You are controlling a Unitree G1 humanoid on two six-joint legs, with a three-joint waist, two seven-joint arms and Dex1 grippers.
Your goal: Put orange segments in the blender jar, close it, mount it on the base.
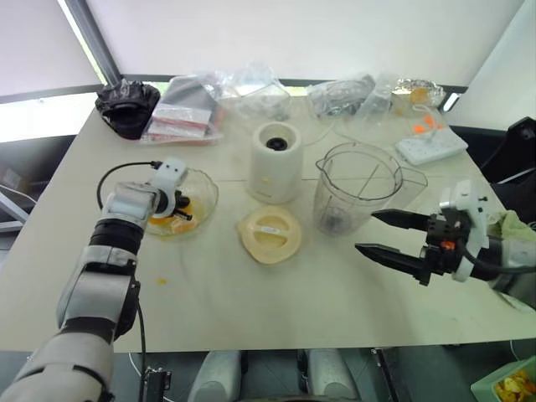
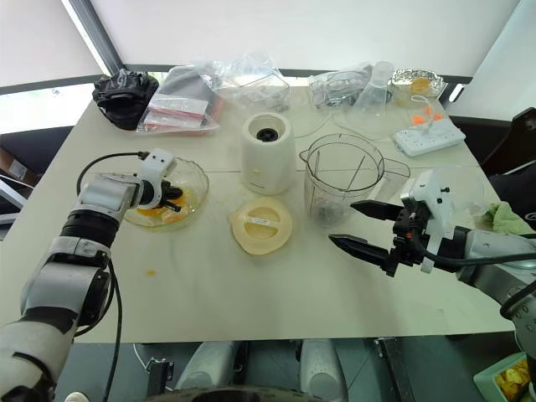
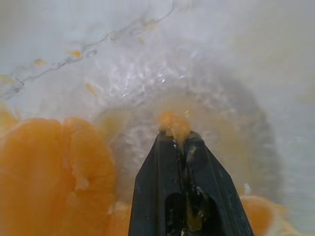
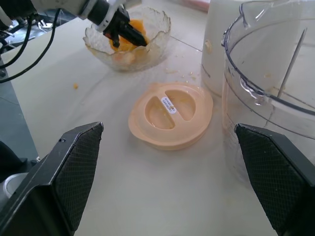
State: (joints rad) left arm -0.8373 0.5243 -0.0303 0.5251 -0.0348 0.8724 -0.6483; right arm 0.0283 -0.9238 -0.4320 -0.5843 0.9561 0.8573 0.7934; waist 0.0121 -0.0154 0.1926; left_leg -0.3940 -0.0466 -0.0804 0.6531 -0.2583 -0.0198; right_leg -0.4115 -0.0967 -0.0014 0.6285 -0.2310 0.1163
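Right gripper point(image 2: 360, 226) parked wide open at near right, beside the blender jar point(image 2: 342, 177), probably to steady it. Left gripper point(image 4: 129, 33) pinched shut on an orange bit point(image 3: 173, 124) over the glass bowl point(image 2: 199, 180), far left. Base point(image 2: 268, 155) waiting behind the lid point(image 2: 261, 224).

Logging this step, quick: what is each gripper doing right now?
Left gripper: shut on a small bit of orange segment, over the glass bowl.
Right gripper: open, holding nothing, beside the blender jar.
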